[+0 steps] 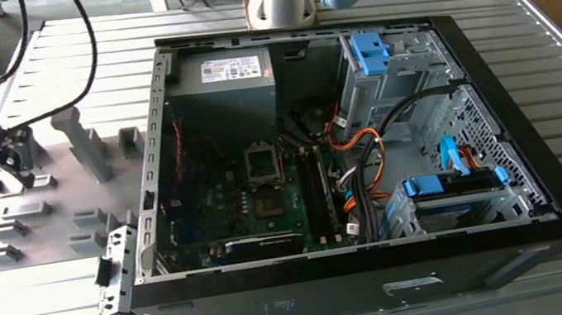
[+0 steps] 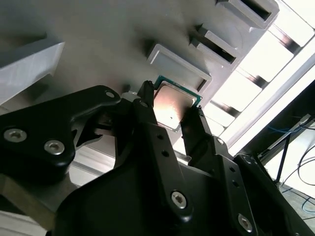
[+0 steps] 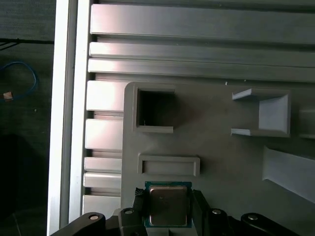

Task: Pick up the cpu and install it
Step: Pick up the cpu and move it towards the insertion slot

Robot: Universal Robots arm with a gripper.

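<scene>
fingers [image 2: 153, 129] clamped on two opposite edges of the cpu [image 2: 173, 104]

in both wrist views the gripper [image 3: 169, 205] held the cpu by its green rim, one black finger against each side, silvery top showing. whether the chip rested on the grey holder plate [image 3: 221, 162] or hung just above it could not be told. its free far edge lay just beside a low u-shaped holder block [image 3: 170, 165]. beyond that block sat a square pocket [image 3: 155, 110], and a taller open bracket [image 3: 268, 115] stood off to one side. the plate's edge ran near the rim of the slatted table [image 3: 74, 123].

in the exterior view the gripper [image 1: 15, 182] sat low over the plate at the exterior view's left, with upright grey posts [image 1: 90, 148] near it. the open computer case [image 1: 367, 282] lay well apart toward the exterior view's right, its dark socket frame [image 1: 265, 161] uncovered in the middle of the board, orange cables [image 1: 364, 153] beside it.
</scene>
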